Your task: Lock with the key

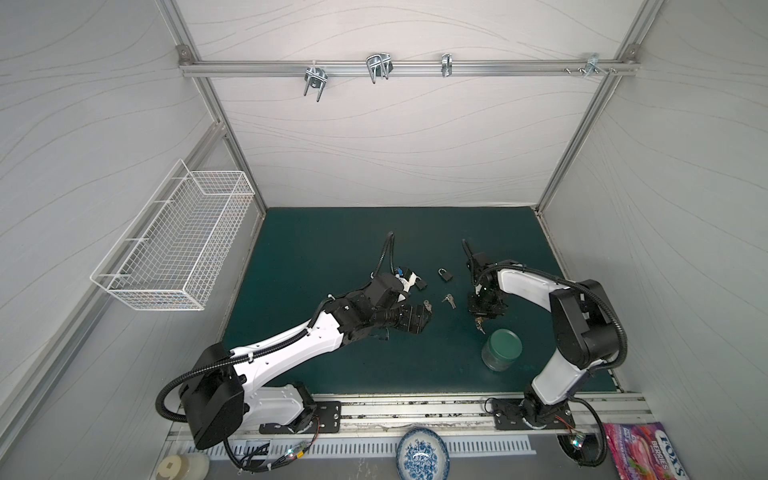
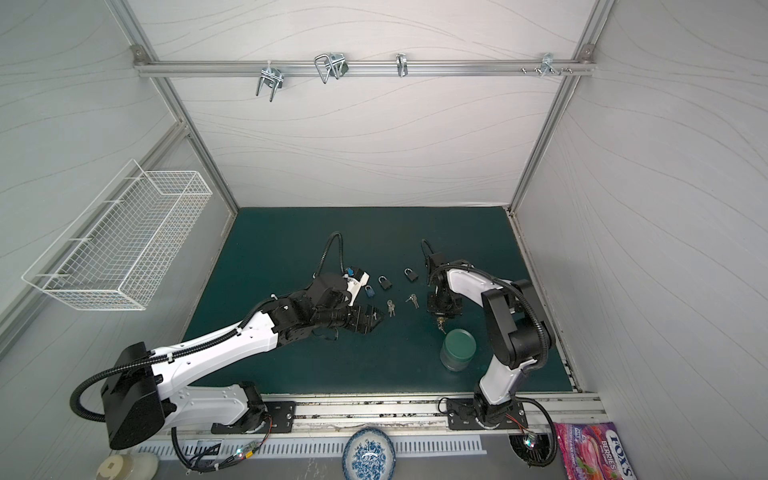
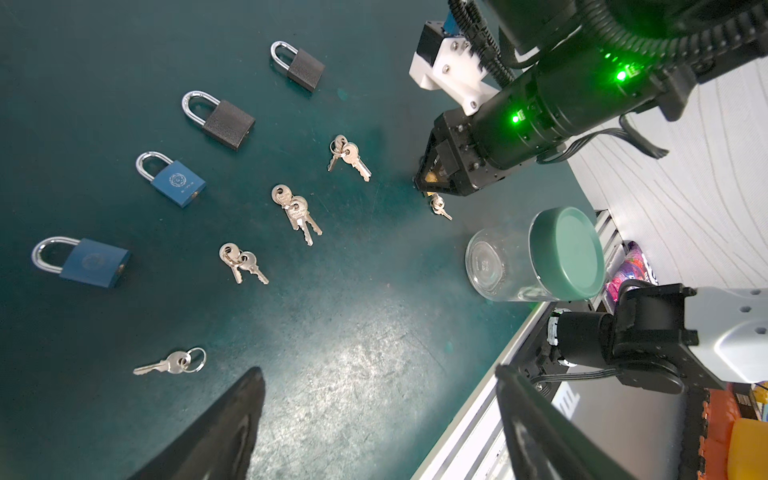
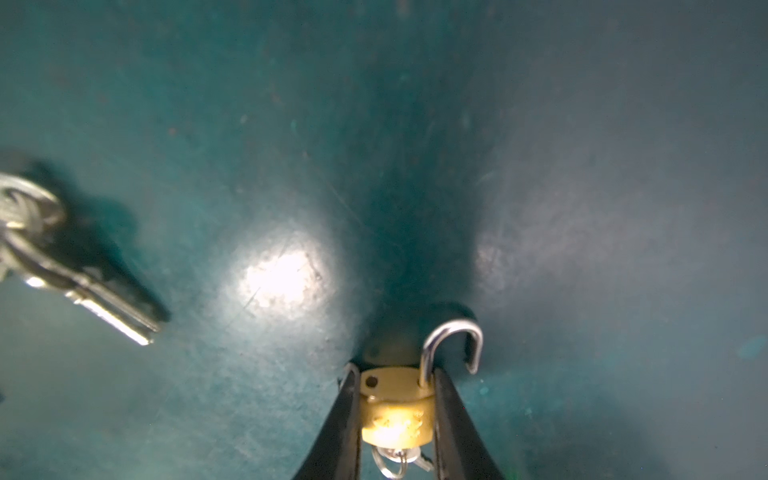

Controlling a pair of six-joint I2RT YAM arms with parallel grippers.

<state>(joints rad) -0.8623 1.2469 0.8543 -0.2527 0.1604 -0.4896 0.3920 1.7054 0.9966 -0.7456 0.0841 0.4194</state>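
Padlock (image 4: 392, 415) lengthwise in right gripper (image 4: 394, 370), shackle outward

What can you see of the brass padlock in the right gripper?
The brass padlock has a shiny yellow metal body and a silver shackle. It is unlocked: the shackle is swung aside, its free end clear of the body and one hole in the top bare. The right gripper clamps the body between its black fingers, with the shackle pointing toward the green mat. A key ring hangs from its keyway end. Whether it touches the mat is unclear.
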